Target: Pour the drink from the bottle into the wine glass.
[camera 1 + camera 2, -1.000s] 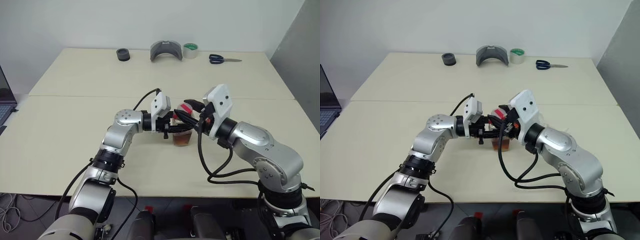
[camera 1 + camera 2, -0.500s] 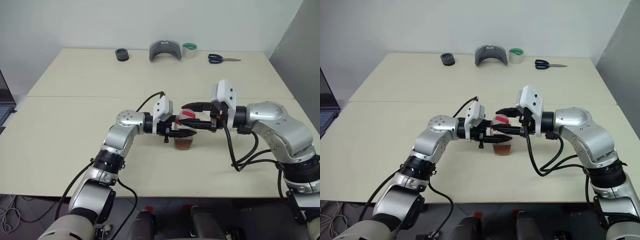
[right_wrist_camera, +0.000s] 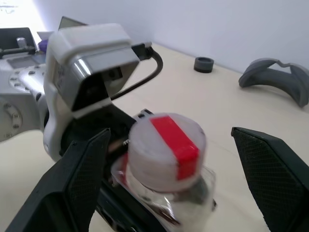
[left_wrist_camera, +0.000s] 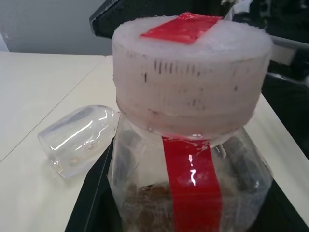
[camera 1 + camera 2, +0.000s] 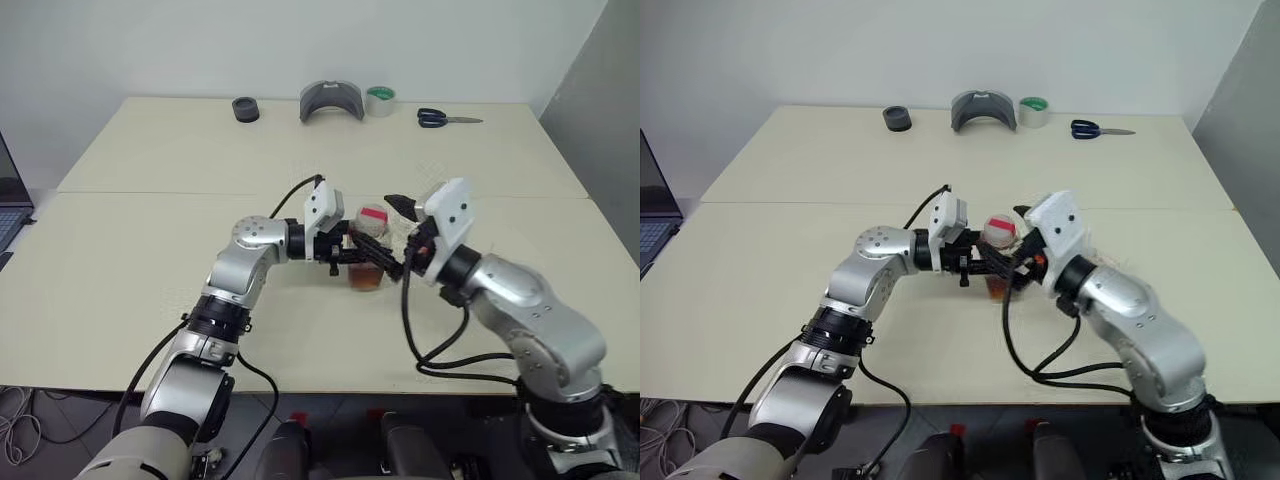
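Held upright above the table (image 5: 150,250), the bottle (image 5: 368,258) is clamped by the left gripper (image 5: 352,255); right gripper (image 3: 169,159) spread wide either side of the cap (image 3: 166,145), not touching. Wine glass (image 4: 79,140) lies tipped over just beside the bottle.

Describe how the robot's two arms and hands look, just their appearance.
Both arms are silver-grey metal with black joint rings and looping black cables. A white boxy camera housing sits on each wrist. The left hand and right hand each end in two black fingers with textured inner pads.
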Tool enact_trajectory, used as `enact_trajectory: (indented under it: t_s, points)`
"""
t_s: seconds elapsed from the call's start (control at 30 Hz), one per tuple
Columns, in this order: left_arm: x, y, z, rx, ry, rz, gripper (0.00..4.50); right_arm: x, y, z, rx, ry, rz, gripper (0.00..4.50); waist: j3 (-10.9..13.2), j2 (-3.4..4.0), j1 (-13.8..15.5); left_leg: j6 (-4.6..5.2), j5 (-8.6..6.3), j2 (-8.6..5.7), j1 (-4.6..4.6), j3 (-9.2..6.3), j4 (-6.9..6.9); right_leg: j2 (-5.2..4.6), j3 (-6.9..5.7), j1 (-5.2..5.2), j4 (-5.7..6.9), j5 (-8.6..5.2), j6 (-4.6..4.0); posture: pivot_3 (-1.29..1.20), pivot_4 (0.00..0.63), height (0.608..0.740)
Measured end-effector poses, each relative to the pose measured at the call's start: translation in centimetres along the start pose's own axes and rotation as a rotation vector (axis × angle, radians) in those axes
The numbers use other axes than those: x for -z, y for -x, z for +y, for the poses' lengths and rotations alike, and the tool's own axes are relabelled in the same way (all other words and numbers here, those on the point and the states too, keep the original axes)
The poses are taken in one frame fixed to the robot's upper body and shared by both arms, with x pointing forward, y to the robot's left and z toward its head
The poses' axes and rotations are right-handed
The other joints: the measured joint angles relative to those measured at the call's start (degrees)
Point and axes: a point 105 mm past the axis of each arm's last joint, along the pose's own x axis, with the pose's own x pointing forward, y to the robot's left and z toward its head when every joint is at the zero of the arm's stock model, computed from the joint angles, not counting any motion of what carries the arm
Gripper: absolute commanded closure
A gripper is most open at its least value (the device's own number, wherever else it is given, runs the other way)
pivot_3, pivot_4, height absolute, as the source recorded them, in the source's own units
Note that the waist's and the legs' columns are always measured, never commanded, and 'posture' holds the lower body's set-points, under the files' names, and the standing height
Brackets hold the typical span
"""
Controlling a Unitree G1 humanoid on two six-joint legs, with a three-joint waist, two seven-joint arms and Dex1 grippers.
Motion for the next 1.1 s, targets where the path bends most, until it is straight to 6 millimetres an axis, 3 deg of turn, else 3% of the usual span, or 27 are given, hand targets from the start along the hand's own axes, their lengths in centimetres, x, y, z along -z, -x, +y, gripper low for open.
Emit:
enact_trajectory:
  t_s: [0.23,0.33,0.5,0.53,0.7,0.83,0.97,1.1]
  points:
    - [0.5,0.1,0.3,-0.010,0.006,0.016,2.71,0.1,-0.5,-0.4,0.114,-0.003,-0.017,0.23,0.00,0.00,0.04,0.00,0.00,-0.02,-0.03,0.00,-0.02,-0.02,0.00,-0.01,-0.04,0.00,0.00,0.00,0.150,0.740]
    - [0.5,0.1,0.3,-0.011,0.004,0.017,2.71,0.5,-0.4,-0.4,0.117,-0.004,-0.006,0.85,0.00,0.00,0.02,0.01,0.00,-0.01,-0.02,0.01,-0.01,-0.02,0.01,-0.01,-0.03,0.00,0.00,0.00,0.150,0.740]
    - [0.6,0.0,0.4,-0.014,-0.001,0.021,2.71,0.6,-0.6,0.5,0.074,-0.005,-0.001,2.55,0.00,0.00,0.01,0.01,0.00,0.01,-0.01,0.00,-0.01,0.02,-0.01,-0.01,-0.01,0.00,0.00,0.00,0.150,0.740]
    - [0.6,0.0,0.4,-0.015,-0.005,0.021,2.71,0.6,-0.6,0.5,0.073,-0.005,-0.001,2.64,0.00,0.00,0.01,0.01,0.00,0.00,-0.01,0.00,-0.01,0.01,-0.01,-0.01,-0.01,0.00,0.00,0.00,0.150,0.740]
    - [0.6,0.0,0.4,-0.017,-0.012,0.019,2.71,0.6,-0.7,0.3,-0.016,0.071,-0.004,2.64,0.00,0.00,0.01,0.02,-0.01,-0.03,-0.01,0.03,0.00,-0.01,0.00,0.01,-0.04,0.00,0.00,0.00,0.150,0.740]
    - [0.5,0.2,0.3,-0.007,-0.021,0.021,2.71,0.4,-0.8,-0.6,-0.246,0.159,0.008,2.64,0.01,0.01,-0.03,0.03,-0.01,-0.01,0.03,0.02,0.01,0.02,-0.03,0.05,-0.04,0.00,0.01,0.00,0.150,0.740]
    - [0.3,-0.3,-0.1,0.043,-0.028,0.033,2.72,0.1,-0.6,-2.2,-0.499,0.118,0.072,2.64,0.03,0.01,-0.04,0.03,-0.01,0.00,0.02,0.01,0.00,0.03,-0.05,0.06,-0.05,0.01,0.00,0.00,0.150,0.740]
    - [0.1,-0.5,-0.1,0.051,-0.027,0.036,2.72,0.1,-0.6,-2.8,-0.525,0.098,0.075,2.64,0.03,0.01,-0.05,0.03,-0.01,0.00,-0.01,0.03,-0.02,0.00,-0.01,0.02,-0.06,0.00,-0.02,0.00,0.150,0.740]
